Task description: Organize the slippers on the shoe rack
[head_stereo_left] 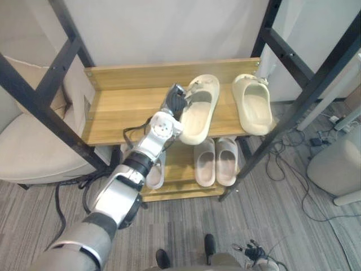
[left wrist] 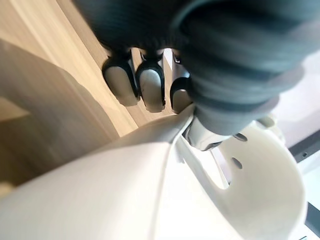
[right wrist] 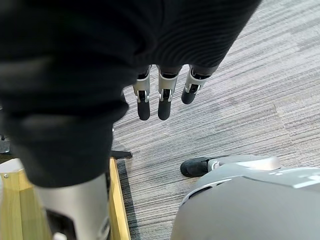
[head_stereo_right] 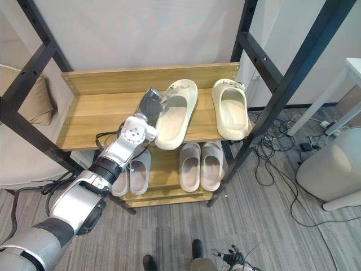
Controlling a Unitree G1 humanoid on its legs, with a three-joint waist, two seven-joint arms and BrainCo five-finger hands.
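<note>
Top shelf (head_stereo_right: 96, 118): left hand (head_stereo_right: 151, 101), apparently clamped on rim of skewed slipper (head_stereo_right: 175, 116). Step: straightening. Next: square it beside mate (head_stereo_right: 231, 110). Right hand (right wrist: 164, 97) idle, fingers straight.

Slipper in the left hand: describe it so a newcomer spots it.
Look at the wooden shoe rack, upper shelf, which carries two cream slippers. It is the left slipper of the two. Unlike its neighbour at the shelf's right end, it lies clearly slanted, with the left hand gripping its side.
</note>
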